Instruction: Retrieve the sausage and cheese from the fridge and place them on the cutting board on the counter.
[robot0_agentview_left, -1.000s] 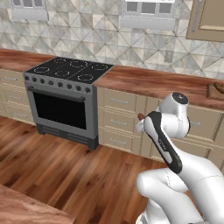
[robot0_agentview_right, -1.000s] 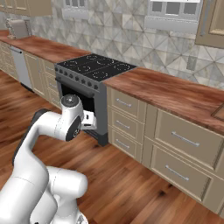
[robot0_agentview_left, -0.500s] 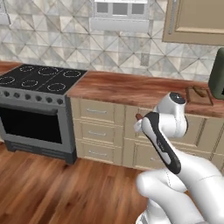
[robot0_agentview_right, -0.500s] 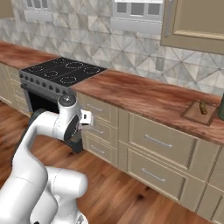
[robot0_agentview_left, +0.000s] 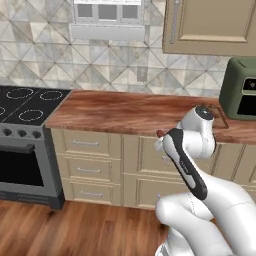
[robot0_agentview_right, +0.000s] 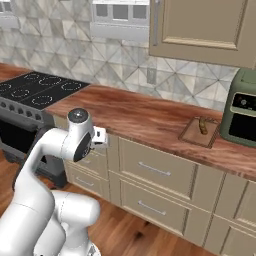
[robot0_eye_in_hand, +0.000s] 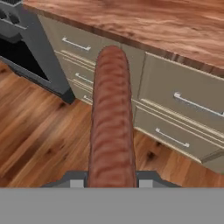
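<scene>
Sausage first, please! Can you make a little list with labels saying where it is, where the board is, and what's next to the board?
sausage: held in the gripper, sticking out in front of the drawers
cutting board: on the counter, something small and olive lying on it
beside the board: green appliance
stove: far end of the counter
</scene>
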